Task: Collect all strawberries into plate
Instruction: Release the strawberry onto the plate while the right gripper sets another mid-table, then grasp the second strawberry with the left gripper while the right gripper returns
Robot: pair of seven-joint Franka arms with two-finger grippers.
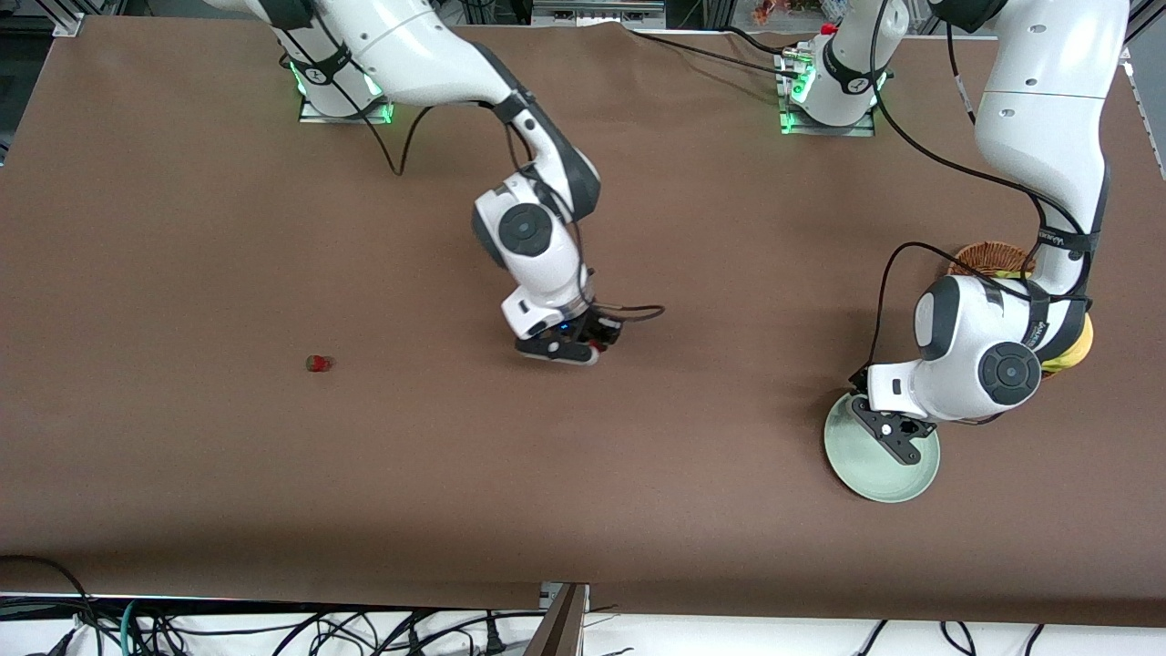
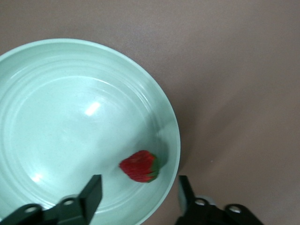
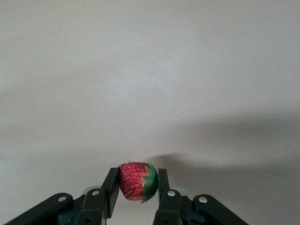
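Plate (image 1: 852,465), pale mint green, sits on the brown table (image 1: 182,228) toward my left arm's end, with a wicker basket (image 1: 988,256) at its 1 o'clock in the front view. My left gripper (image 2: 138,194) hangs over the plate, fingers spread and released; one strawberry (image 2: 139,166) lies in the plate near its rim. My right gripper (image 3: 136,185) is clenched on a second strawberry (image 3: 136,181) over mid-table (green top showing). A third strawberry (image 1: 318,363) lies toward my right arm's end.
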